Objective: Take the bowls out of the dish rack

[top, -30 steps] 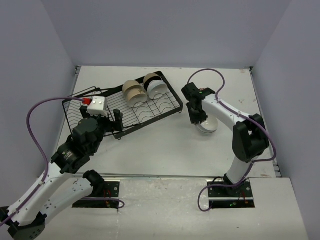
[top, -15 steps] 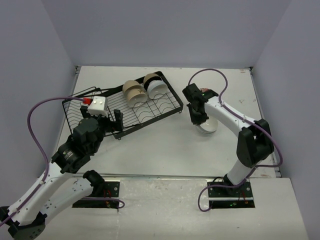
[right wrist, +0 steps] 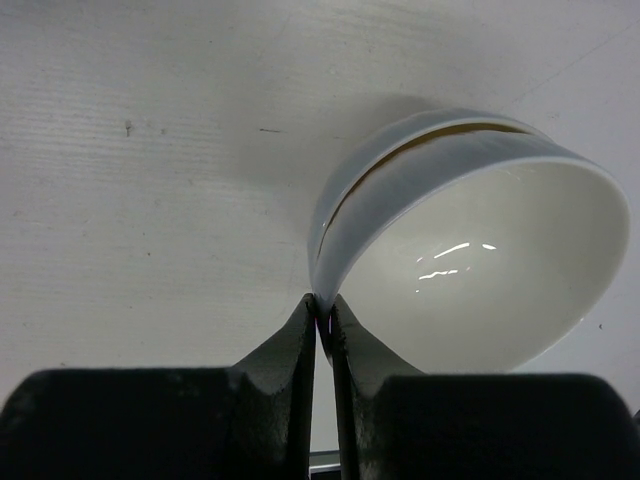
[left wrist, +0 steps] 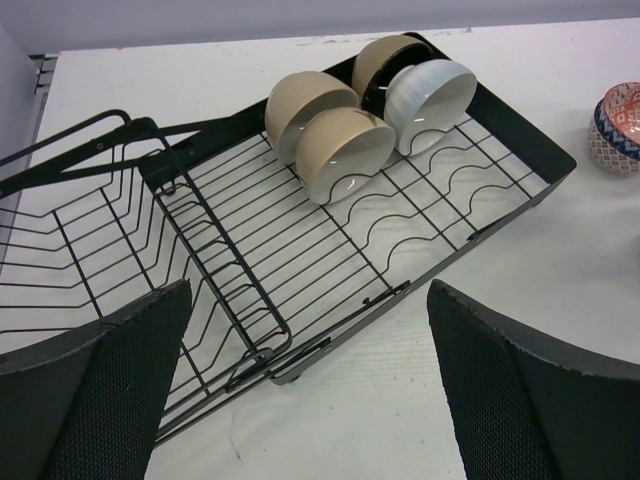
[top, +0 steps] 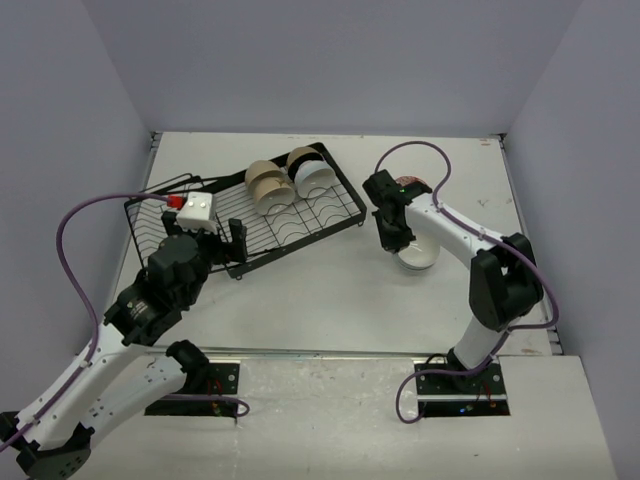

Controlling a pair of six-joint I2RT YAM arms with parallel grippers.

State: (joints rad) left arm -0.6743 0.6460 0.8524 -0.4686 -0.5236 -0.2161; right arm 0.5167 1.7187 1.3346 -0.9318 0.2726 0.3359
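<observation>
White bowl [right wrist: 470,260], right of the dish rack [left wrist: 300,250], sits rim-pinched in the right jaws; seat it level before releasing. Left jaws gape empty.

- The white table [top: 300,290] has a matte, pale top.
- A pale lilac back wall [top: 330,60] stands along the table's far edge.
- A left wall [top: 60,150] and a right wall [top: 590,150] of the same colour rise at the table's two sides.
- A small dark speck [right wrist: 127,127] and a short thin scratch [right wrist: 272,130] mark the table's surface.
- A grey ledge [top: 330,420] lies along the table's near edge.
</observation>
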